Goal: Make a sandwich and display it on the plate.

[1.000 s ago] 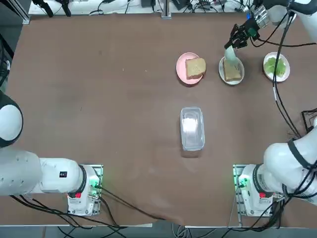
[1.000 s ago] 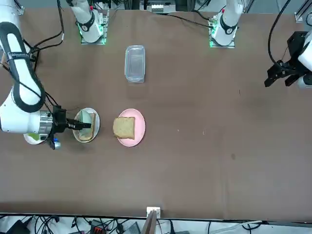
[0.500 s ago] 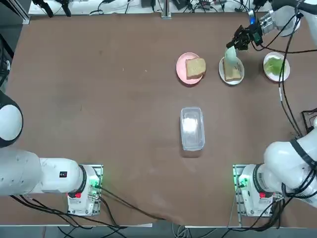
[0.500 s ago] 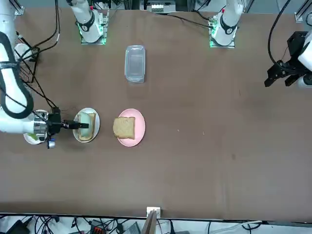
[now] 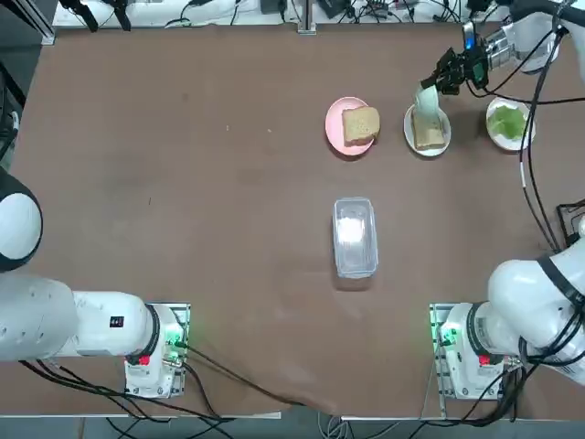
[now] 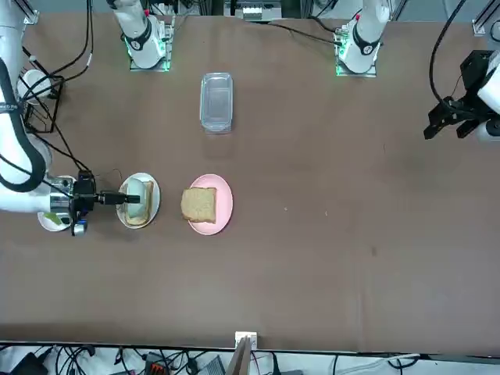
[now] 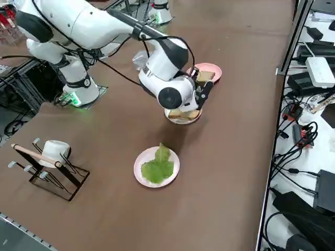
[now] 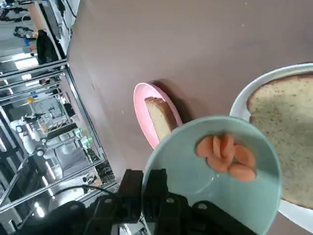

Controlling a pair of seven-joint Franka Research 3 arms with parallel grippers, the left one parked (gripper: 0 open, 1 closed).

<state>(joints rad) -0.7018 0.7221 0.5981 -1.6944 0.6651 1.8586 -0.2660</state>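
I have the right gripper [image 8: 149, 183] at the table's one o'clock, fingers clamped on the rim of a tilted pale green dish [image 8: 215, 171] so its orange slices [image 8: 226, 156] can slide onto the bread slice [image 5: 427, 131] on the white plate [image 5: 409, 126] just beneath.

The right arm [image 7: 89, 23] is glossy white with black joints, black cables and green-lit base.

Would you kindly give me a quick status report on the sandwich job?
Right gripper jaws shut on pale green dish, tilted above bread slice on white plate. Orange slices in dish. Second slice on pink plate. Nothing blocking.
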